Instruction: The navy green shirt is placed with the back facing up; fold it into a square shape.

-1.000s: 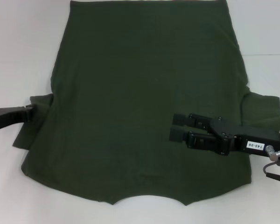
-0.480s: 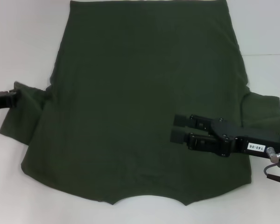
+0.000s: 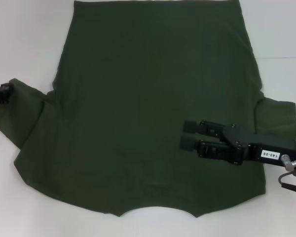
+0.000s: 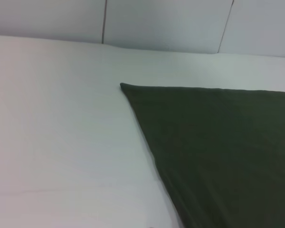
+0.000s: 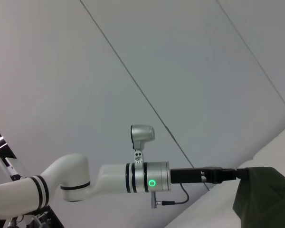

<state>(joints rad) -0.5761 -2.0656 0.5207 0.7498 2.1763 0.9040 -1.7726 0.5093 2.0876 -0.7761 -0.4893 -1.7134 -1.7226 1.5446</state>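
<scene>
Pulling the left sleeve [image 3: 19, 106] outward is where your main risk lies: the left gripper [image 3: 4, 93] has only the sleeve's tip, at the far left edge of the head view, and a thin pinch of soft cloth can slip free if you draw it too far or too fast. In that case the sleeve would fall in a loose heap and the fold line would be lost. A second risk, as a judgement only, is drag: a strong pull could shift the whole shirt [image 3: 153, 98] across the white table [image 3: 281, 39] and skew the body, since nothing visibly weighs it down.

The shirt lies spread flat on the table, collar notch toward you and hem at the far side, its right sleeve [image 3: 276, 118] bunched beside the body.

The right wrist view shows your left arm [image 5: 109, 178] stretched out level, its black gripper closed on a raised corner of the cloth [image 5: 263, 199]. The left wrist view shows only the shirt's far hem corner [image 4: 218, 142] on the table.

Your right gripper [image 3: 183, 135] is over the shirt's right half, reaching inward from the right edge, its two fingers [image 3: 193, 127] lying parallel with a wide gap between them and holding nothing. Whether it touches the cloth cannot be told.
</scene>
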